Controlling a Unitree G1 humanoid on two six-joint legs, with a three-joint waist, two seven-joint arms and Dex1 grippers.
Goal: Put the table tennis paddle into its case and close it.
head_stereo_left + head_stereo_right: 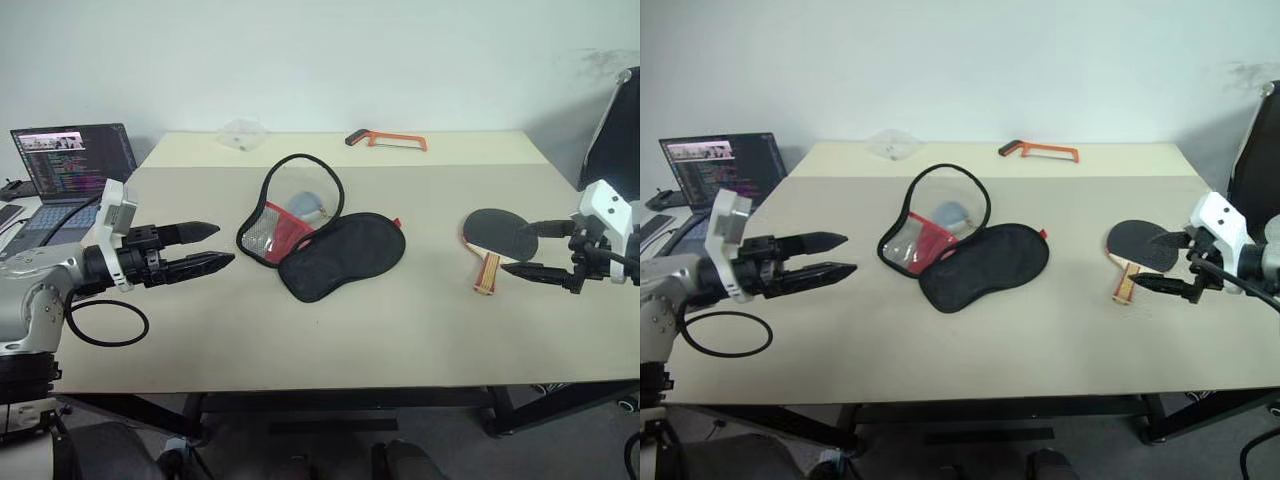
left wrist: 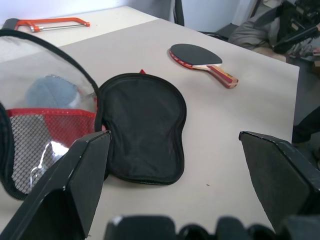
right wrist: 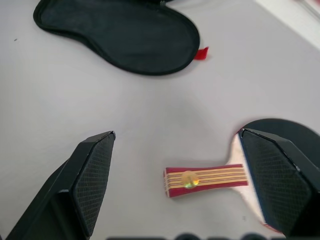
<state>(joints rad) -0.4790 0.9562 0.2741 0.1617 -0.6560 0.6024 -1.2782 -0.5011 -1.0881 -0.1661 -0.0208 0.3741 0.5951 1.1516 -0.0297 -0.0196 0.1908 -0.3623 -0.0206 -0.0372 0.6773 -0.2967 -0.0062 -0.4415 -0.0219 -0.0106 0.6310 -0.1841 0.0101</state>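
Observation:
The table tennis paddle (image 1: pixel 497 238) lies flat on the right side of the table, black blade away from me, striped wooden handle (image 3: pixel 205 180) toward the front edge. The case (image 1: pixel 318 238) lies unzipped in the table's middle: a black half (image 2: pixel 142 125) flat on the surface, the other half with clear panel and red mesh (image 2: pixel 37 127) raised behind it. My right gripper (image 1: pixel 528 250) hovers open just right of the paddle, its fingers on either side of the handle end. Just left of the case, my left gripper (image 1: pixel 205 247) hangs open and points toward it.
An orange-handled hacksaw (image 1: pixel 387 139) lies at the table's far edge, with a crumpled clear bag (image 1: pixel 243 133) to its left. A laptop (image 1: pixel 73 160) stands off the table's left side. A black cable loop (image 1: pixel 105 322) hangs near the left front corner. Bare tabletop (image 1: pixel 400 320) lies in front.

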